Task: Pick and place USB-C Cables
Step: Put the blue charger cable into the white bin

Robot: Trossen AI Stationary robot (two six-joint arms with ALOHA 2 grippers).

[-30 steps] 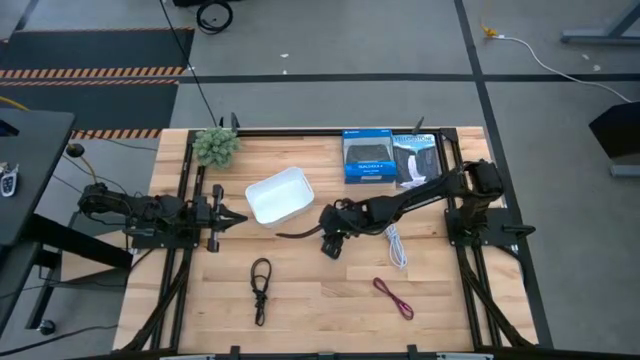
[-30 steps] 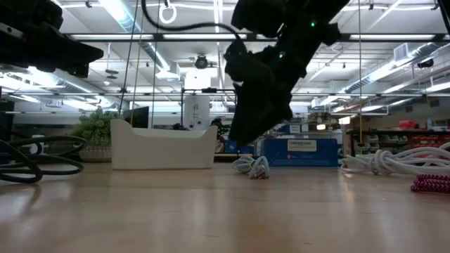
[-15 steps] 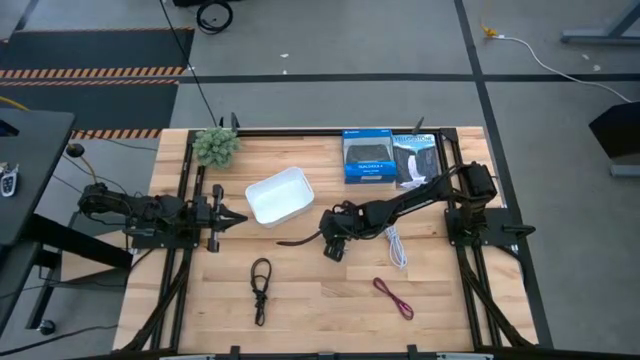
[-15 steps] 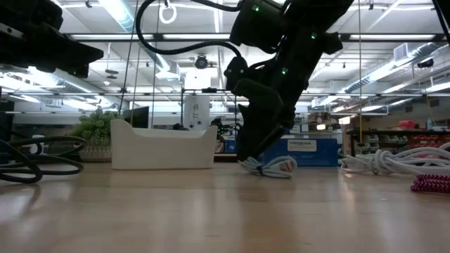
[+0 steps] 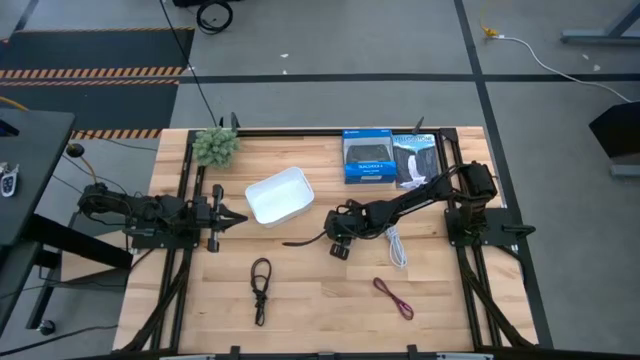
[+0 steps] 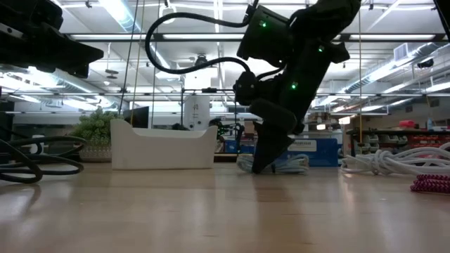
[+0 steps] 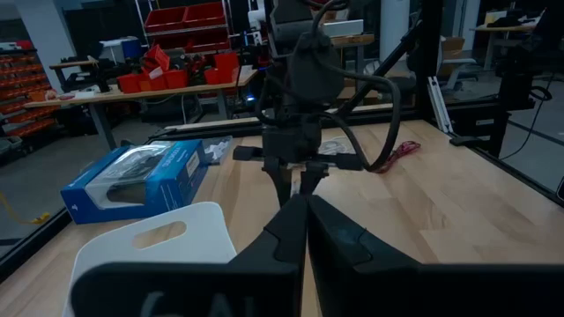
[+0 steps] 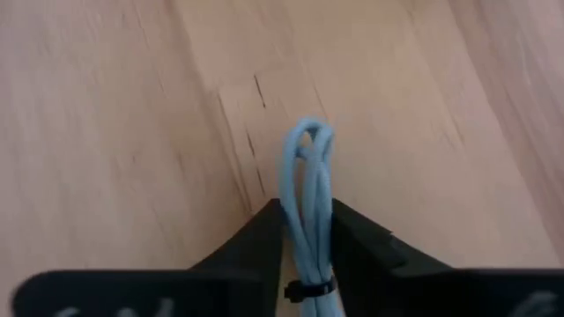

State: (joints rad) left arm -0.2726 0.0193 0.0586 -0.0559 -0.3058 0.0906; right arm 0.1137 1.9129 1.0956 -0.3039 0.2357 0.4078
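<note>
The grey-blue USB-C cable [image 8: 307, 189], a tied bundle of strands, lies on the wooden table near its middle, and my right gripper [image 5: 338, 243] is shut on it. In the low view it shows as a pale bundle [image 6: 285, 164] behind the dark fingers. The black cable [image 5: 260, 286], the dark red cable [image 5: 393, 297] and the white cable [image 5: 397, 246] lie loose on the table. My left gripper [image 5: 236, 219] is shut and holds nothing; it waits at the left, beside the white bin [image 5: 280, 196]. My right gripper pinches the grey-blue cable's bundled strands [image 8: 308, 238] between its two fingers, just ahead of a dark tie [image 8: 308, 289]. The fingers slant down from above and the bundle runs along them. Its looped end [image 8: 307, 141] reaches past the fingertips and lies on the table.
A blue box [image 5: 367, 157] and a black box [image 5: 417, 160] lie at the far right, and a small green plant [image 5: 216, 146] stands at the far left. The white cable lies close to my right arm. Bare wood shows between the black and dark red cables.
My right gripper has come down to the table top and shifted a little toward the table's right edge, ending at the grey-blue cable. The cable bundle shows farther to the right in the low view than before.
</note>
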